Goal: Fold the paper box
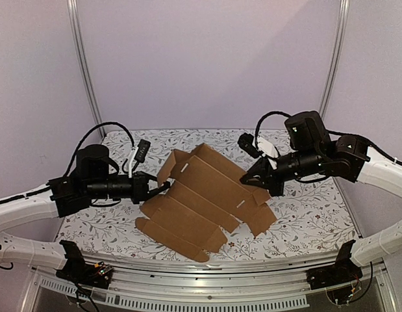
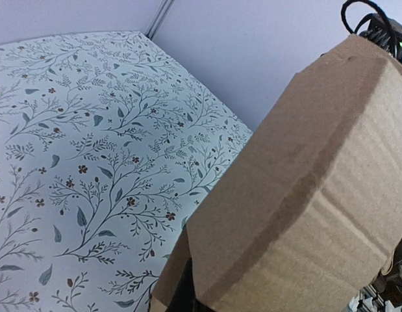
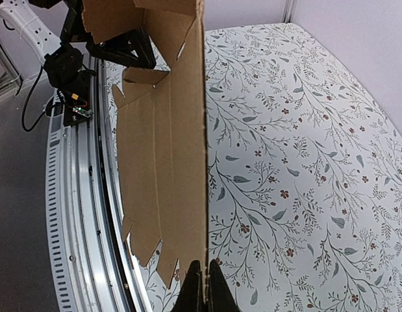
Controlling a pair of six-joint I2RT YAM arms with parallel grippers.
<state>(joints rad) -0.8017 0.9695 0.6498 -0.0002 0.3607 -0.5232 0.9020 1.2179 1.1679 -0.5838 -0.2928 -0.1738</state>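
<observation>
Clamping onto a thin edge of cardboard, the right pincer (image 3: 198, 289) has its fingers pressed together with the sheet's rim running straight up from between them. I read that as a grasp on the right side flap of the paper box (image 1: 201, 195). Across from it the left pincer (image 1: 163, 187) is clenched too, its tip at the left flap, which fills much of its own camera. That also looks like a grip, though the contact itself is mostly hidden. The box is an unfolded die-cut sheet, its near part hanging above the floral tabletop (image 1: 304, 214) with the far and side flaps lifted. My guess is that holding both sides steadies the sheet so the side walls can be stood up along their creases. Nothing is locked into a box shape yet.
</observation>
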